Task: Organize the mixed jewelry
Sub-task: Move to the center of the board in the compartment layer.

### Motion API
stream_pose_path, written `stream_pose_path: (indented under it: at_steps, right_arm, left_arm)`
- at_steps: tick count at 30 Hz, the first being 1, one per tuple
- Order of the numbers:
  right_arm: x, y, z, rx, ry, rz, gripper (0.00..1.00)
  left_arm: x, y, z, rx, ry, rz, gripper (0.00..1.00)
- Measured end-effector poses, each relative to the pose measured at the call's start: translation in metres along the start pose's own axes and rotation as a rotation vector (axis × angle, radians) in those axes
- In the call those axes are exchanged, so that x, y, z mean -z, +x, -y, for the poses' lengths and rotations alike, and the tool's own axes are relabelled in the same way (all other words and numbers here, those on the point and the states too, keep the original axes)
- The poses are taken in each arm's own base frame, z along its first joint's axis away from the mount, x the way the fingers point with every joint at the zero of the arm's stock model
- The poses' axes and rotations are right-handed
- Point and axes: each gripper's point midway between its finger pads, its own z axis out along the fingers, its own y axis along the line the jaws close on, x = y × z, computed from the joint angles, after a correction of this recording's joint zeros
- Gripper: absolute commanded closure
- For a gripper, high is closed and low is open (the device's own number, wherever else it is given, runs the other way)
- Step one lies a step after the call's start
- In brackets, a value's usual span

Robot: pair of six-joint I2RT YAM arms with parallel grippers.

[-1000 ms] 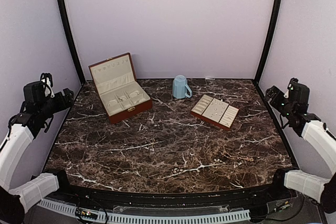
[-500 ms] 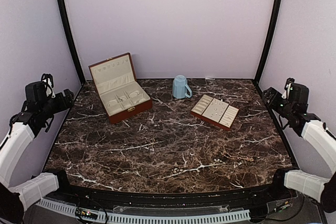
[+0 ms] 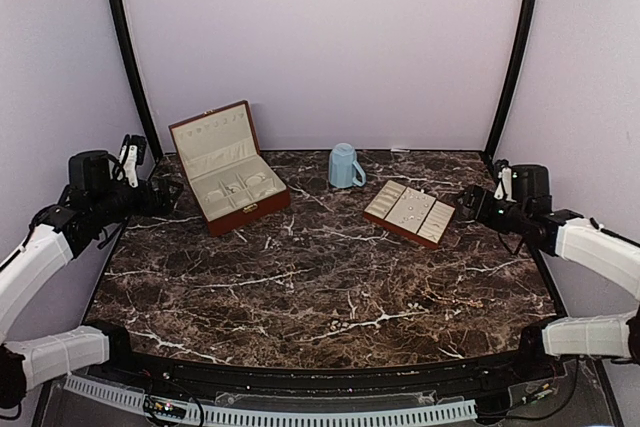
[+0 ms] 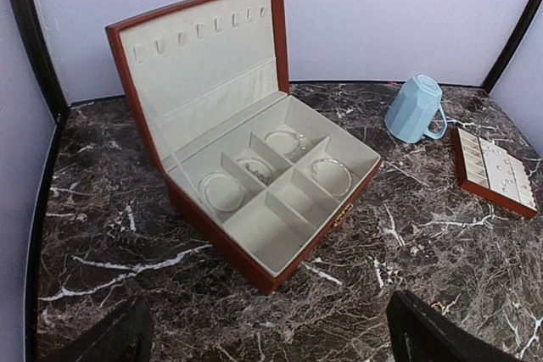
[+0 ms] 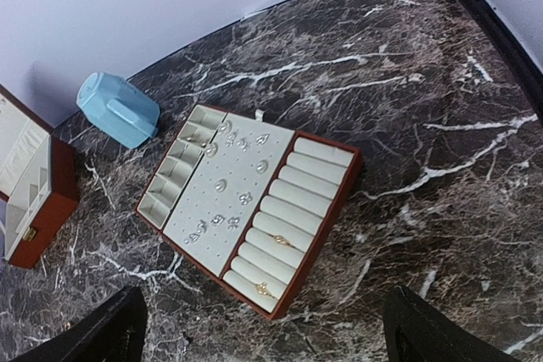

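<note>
1. Tool state. We find the left tool (image 4: 270, 341) spread wide, with nothing held. The right tool (image 5: 263, 328) is also spread wide and holds nothing. Both tools hang above the bench (image 3: 320, 287), well apart from every object on it.

2. Left tool. The box (image 4: 254, 167) stands directly ahead of this tool with its lid raised and leaning back. Its cream interior is divided into compartments. Thin pale hoops (image 4: 222, 191) lie flat in several of them, one hoop to a compartment as far as we can tell. The mug (image 4: 413, 109) is ahead and to the right, beyond the box. The tray shows at the far right.

3. Right tool. The tray (image 5: 327, 201) lies directly ahead of this tool, flat on the bench and turned at an angle to it. The jewelry (image 5: 222, 184) is scattered as small glinting pieces over the tray's flat middle panel. A few more pieces sit among the padded rolls on the panel's right. We cannot tell the type of each piece. The mug is ahead and to the left, just beyond the tray. The box is at the far left.
</note>
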Motion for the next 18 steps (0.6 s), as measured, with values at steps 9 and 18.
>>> stream_pose_path:
  at_steps: [9, 18]
  right_arm:
    - [-0.016, 0.040, -0.018, -0.021, 0.034, -0.098, 0.09]
    - [-0.032, 0.082, -0.028, -0.005, 0.119, -0.220, 0.14]
  left_arm:
    - [-0.018, -0.025, 0.018, -0.031, 0.105, 0.049, 0.01]
    - [-0.024, -0.026, 0.028, 0.019, 0.176, 0.048, 0.01]
